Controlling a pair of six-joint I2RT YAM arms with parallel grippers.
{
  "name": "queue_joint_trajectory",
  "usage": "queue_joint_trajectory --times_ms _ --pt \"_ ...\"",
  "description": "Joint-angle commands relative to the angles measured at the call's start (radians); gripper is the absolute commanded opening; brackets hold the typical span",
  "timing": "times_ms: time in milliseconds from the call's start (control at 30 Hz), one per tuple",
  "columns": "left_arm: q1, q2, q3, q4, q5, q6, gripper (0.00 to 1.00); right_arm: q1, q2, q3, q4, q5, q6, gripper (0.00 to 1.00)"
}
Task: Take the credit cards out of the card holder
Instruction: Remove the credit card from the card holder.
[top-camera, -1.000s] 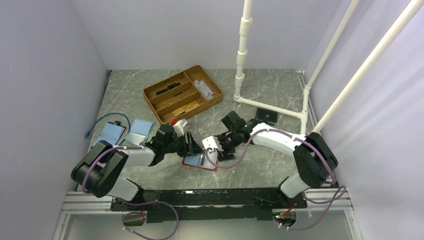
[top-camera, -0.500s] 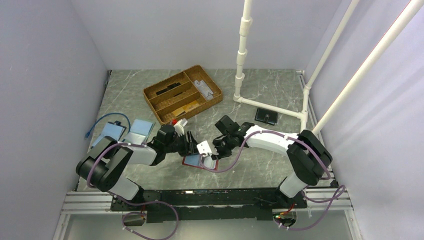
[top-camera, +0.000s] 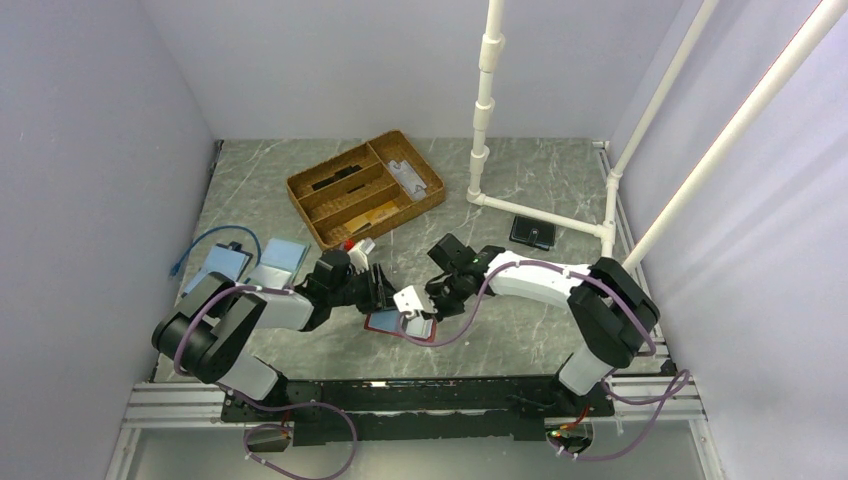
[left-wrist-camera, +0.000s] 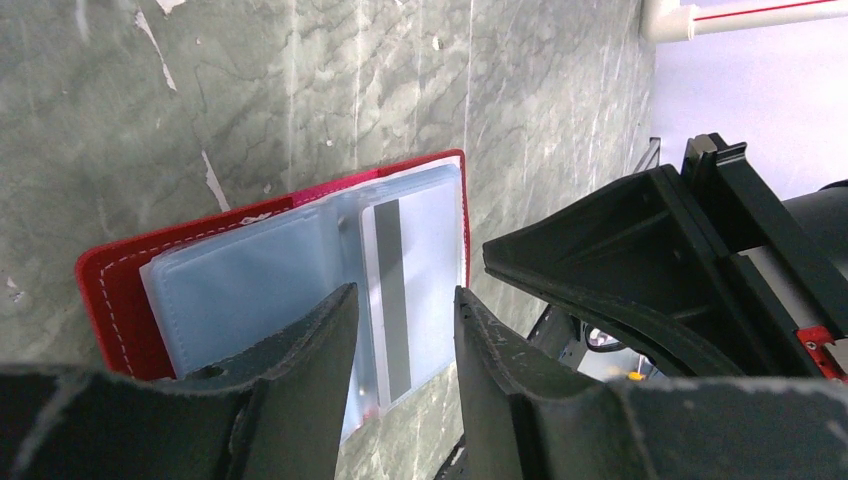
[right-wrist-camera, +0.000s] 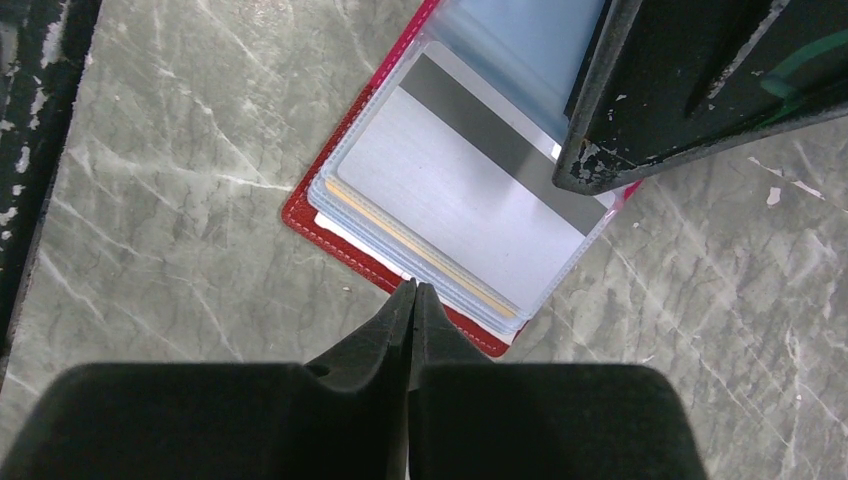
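The red card holder lies open on the marble table between both arms, its clear pockets facing up. A silver-grey credit card with a dark stripe sits in the top pocket, and the edge of a gold-tan card shows beneath it. My right gripper is shut, its tips touching the near edge of the pockets; I see nothing held between them. My left gripper is open and hovers over the holder, its fingers straddling the striped card.
A wicker tray with dividers stands at the back. To the left lie light-blue cases and a blue cable. A black square wallet rests by the white pipe frame on the right.
The right gripper has closed from open and lowered slightly onto the holder's edge. The left gripper's jaws have narrowed a little; the holder stays in place.
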Motion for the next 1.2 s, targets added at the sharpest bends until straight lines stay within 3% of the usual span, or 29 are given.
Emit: queue_joint_trajectory --times_ms 0,267,600,667,767,833,867,1167 --pt "-0.004 0.008 0.001 0.005 0.001 -0.002 0.45 0.019 0.028 0.015 0.040 0.029 0.024 0.01" --pt "-0.012 0.079 0.008 0.001 0.013 0.005 0.48 0.050 0.078 0.024 0.099 0.101 0.094 0.00" --pt "-0.027 0.093 0.018 -0.013 0.011 -0.009 0.44 0.079 0.121 0.040 0.176 0.169 0.199 0.00" --pt "-0.027 0.087 0.018 -0.023 0.003 -0.010 0.40 0.080 0.125 0.046 0.165 0.164 0.195 0.00" --pt "-0.027 0.079 0.018 -0.045 -0.011 -0.009 0.23 0.080 0.112 0.040 0.157 0.154 0.181 0.00" --pt "-0.027 0.078 0.017 -0.047 -0.011 -0.010 0.03 0.081 0.106 0.039 0.154 0.147 0.180 0.00" --pt "-0.027 0.076 0.018 -0.046 -0.010 -0.010 0.00 0.081 0.105 0.041 0.150 0.146 0.179 0.00" --pt "-0.025 -0.064 0.000 -0.152 -0.082 0.015 0.00 0.041 0.049 0.053 0.071 0.086 0.132 0.00"
